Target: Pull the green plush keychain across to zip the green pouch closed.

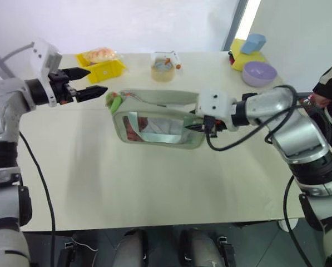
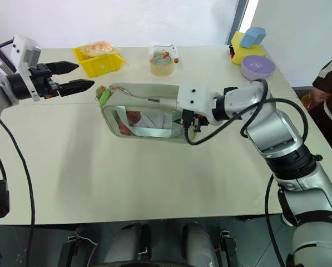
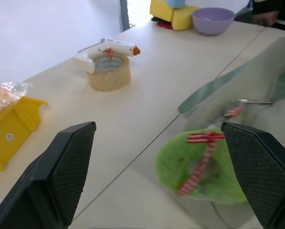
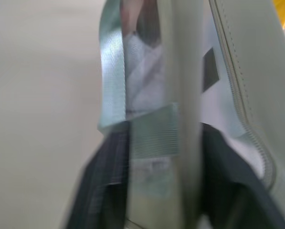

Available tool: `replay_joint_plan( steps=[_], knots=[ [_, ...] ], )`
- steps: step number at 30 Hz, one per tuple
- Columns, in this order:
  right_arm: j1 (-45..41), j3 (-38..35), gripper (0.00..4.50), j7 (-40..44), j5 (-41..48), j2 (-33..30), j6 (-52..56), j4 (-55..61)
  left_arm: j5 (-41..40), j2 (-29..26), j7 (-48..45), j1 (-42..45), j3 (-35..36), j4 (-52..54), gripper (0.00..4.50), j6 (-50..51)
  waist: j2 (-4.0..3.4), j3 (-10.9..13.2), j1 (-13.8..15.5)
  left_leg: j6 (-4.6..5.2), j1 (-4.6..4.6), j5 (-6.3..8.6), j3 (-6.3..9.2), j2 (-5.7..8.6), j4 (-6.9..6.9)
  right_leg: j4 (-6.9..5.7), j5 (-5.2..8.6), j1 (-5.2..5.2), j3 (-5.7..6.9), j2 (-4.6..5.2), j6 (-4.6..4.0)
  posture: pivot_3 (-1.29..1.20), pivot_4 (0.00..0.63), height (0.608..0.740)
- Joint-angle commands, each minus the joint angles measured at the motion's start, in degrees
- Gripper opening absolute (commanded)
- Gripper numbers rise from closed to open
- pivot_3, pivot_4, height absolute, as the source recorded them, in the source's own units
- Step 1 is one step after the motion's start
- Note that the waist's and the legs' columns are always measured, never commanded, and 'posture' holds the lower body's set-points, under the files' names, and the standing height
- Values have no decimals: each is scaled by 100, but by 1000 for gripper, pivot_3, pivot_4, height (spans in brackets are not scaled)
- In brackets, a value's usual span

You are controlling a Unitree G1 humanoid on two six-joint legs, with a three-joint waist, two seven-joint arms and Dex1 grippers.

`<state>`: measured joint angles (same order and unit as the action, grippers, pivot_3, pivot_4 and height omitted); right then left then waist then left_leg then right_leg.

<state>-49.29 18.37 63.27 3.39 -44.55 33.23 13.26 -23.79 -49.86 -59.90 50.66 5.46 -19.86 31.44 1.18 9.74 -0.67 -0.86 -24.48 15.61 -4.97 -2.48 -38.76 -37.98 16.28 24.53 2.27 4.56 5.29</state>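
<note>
Table [image 1: 154, 183]: right end effector [image 1: 202, 127] pinches green pouch [image 1: 154, 125]; left end effector [image 1: 85, 82] wide, yellow bin [image 1: 102, 69] behind.

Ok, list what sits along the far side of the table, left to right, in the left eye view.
yellow bin → tape roll with a glue gun on it → yellow block → purple bowl

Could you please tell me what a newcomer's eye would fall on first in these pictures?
Probably the green pouch mid-table, with the right gripper clamped on its right end. Next, the fuzzy green keychain at the pouch's left end, with the left gripper open just beside it. A yellow bin sits at the table's far left.
</note>
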Motion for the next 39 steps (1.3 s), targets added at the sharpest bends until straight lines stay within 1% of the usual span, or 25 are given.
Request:
replay_joint_plan(
  steps=[1,6,14,18,21,24,27,30,34,35,37,38,39],
  knots=[
    [83,-20,62,48,-66,-66,-228,128,162,91,-91,130,-53,-180,4500,-240,0,0,2,0,2,0,0,0,-4,0,0,-2,2,-1,0,0,150,739],
    [159,-22,62,56,-60,-24,-240,230,303,378,-212,171,-185,-618,4500,-410,1,0,2,1,1,1,1,-2,-9,-1,0,-7,7,-2,0,0,150,739],
    [180,-50,62,18,-57,29,-105,292,374,239,-790,15,-277,-476,4500,-389,1,0,-2,1,0,1,1,-3,-10,-1,0,-7,8,-2,0,0,150,739],
    [189,-49,62,17,-59,38,-53,328,427,204,-927,-6,-270,-501,4500,-446,1,0,-2,1,0,1,4,-3,-10,-2,0,-7,8,-2,0,0,150,739],
    [172,-53,62,24,-35,62,-27,349,616,332,-861,50,-316,-782,4500,-754,1,0,-2,2,1,1,4,-3,-10,-1,0,-7,8,-2,0,0,150,739],
    [138,-34,62,30,-19,117,-23,341,768,616,-626,335,-299,-1353,4500,-1066,2,-2,8,3,2,2,2,-3,-12,-1,0,-8,8,-2,0,0,150,739],
    [111,-31,62,33,-25,160,-20,304,913,736,-690,475,-368,-1686,4500,-1326,3,-3,-7,6,0,3,1,-2,-14,-2,0,-10,11,-2,0,0,150,739],
    [63,-34,0,33,-40,198,-17,243,898,805,-747,611,-321,-1856,3690,-1380,3,-3,-14,7,1,4,0,-3,-13,-2,0,-9,11,-4,0,0,150,739],
    [65,-47,0,-2,-51,233,14,218,795,744,-926,640,-238,-1696,1725,-1263,3,-3,-10,7,1,4,0,-5,-15,-2,0,-10,12,-5,0,0,150,739],
    [62,-51,0,-12,-56,243,22,201,776,715,-974,645,-226,-1645,1122,-1217,3,-3,-10,7,1,4,1,-5,-15,-3,0,-10,11,-5,0,0,150,739],
    [66,-50,0,-31,-83,251,-5,151,753,618,-1056,670,-205,-1511,187,-1107,3,-3,-15,7,1,4,2,-5,-15,-5,0,-10,11,-5,0,0,150,739],
    [67,-54,0,-49,-100,255,-26,114,735,542,-1090,698,-185,-1419,84,-1028,3,-3,-19,7,1,4,2,-5,-15,-5,0,-10,11,-5,0,0,150,739],
    [68,-63,0,-78,-120,259,-48,63,666,432,-1170,713,-142,-1259,84,-909,3,-3,-21,7,1,4,2,-5,-15,-5,0,-10,11,-5,0,0,150,739]
  ],
)
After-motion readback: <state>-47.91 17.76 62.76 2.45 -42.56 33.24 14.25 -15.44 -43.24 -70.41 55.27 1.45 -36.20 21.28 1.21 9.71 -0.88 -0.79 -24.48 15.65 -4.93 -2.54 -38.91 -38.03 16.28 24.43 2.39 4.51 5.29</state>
